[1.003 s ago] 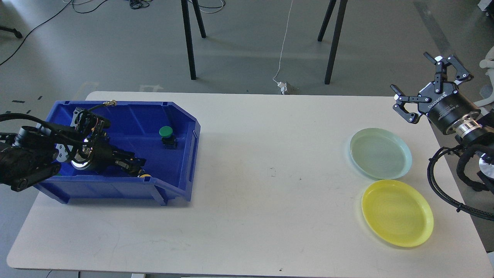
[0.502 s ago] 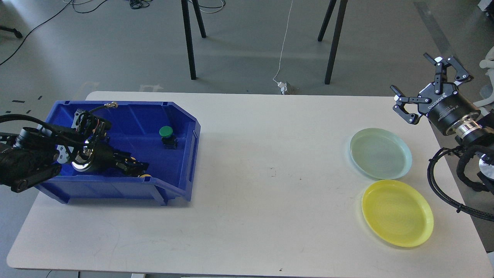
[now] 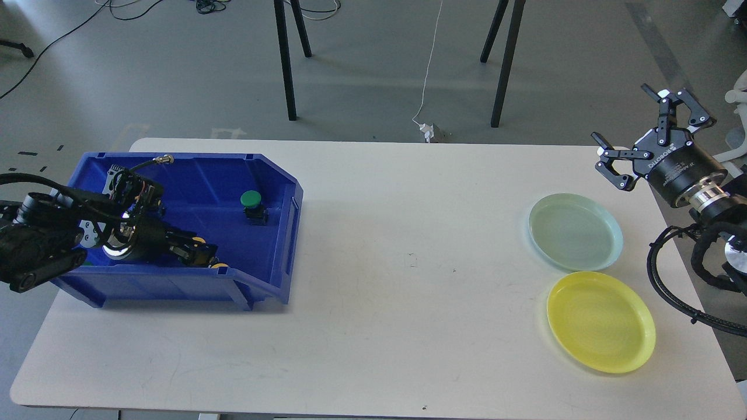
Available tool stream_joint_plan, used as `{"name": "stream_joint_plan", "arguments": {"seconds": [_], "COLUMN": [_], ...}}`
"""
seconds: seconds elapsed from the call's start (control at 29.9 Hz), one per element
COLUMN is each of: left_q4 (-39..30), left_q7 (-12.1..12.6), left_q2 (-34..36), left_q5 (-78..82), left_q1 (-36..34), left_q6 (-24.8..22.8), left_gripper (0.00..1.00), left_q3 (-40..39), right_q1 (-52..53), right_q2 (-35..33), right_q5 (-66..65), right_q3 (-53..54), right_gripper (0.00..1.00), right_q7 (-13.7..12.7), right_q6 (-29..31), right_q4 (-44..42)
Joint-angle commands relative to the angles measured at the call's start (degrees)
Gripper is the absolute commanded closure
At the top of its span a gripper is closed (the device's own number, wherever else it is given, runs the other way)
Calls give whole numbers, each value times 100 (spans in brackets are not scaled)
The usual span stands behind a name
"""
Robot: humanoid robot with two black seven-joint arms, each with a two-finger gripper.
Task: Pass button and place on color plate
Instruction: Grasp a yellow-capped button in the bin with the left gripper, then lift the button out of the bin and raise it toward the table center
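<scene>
A blue bin [image 3: 274, 256] stands at the table's left. A green-capped button [image 3: 252, 202] on a black base stands upright inside it toward the right. A yellow button [image 3: 219, 266] shows only as a sliver behind the bin's front wall. My left gripper [image 3: 201, 255] is low inside the bin, next to that yellow button; its fingers are dark and I cannot tell them apart. My right gripper [image 3: 645, 125] is open and empty, held above the table's far right edge. A pale green plate [image 3: 575, 231] and a yellow plate [image 3: 601, 321] lie at the right.
A white table [image 3: 397, 280] carries everything. Black stand legs [image 3: 286, 64] and cables are on the grey floor behind it. My right arm's cable loop [image 3: 665, 280] hangs by the table's right edge, near the yellow plate.
My left gripper has shifted very slightly inside the bin, at the same height. My right gripper has shifted very slightly. The buttons and plates have not moved.
</scene>
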Motion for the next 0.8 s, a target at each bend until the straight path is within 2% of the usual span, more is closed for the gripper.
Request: {"name": "stream_joint_plan", "arguments": {"seconds": [0.0,0.4,0.6,0.77], "left_q4": [0,-140,-1492,-2266], "left_q7": [0,0,0,0], "left_q2": [2,116,976,1671], "left_q5": [80,63,45,-16], "left_q1": [16,-72,-458,-819], "left_q6": [127,295,49,-670], "left_gripper": [60,68,68,68], "left_q3": [-3,-126,-1310,-2356], "right_q1": [0,-61,-70,-132], "right_q2": [0,0,0,-9], "right_q5": [0,0,0,9], "right_q3": [0,52,79,79], "right_gripper": [1,1,1,1], "right_q7": [0,61,70,61], "right_q6": [0,0,0,0], "right_q4": [-1,-1,8,34]}}
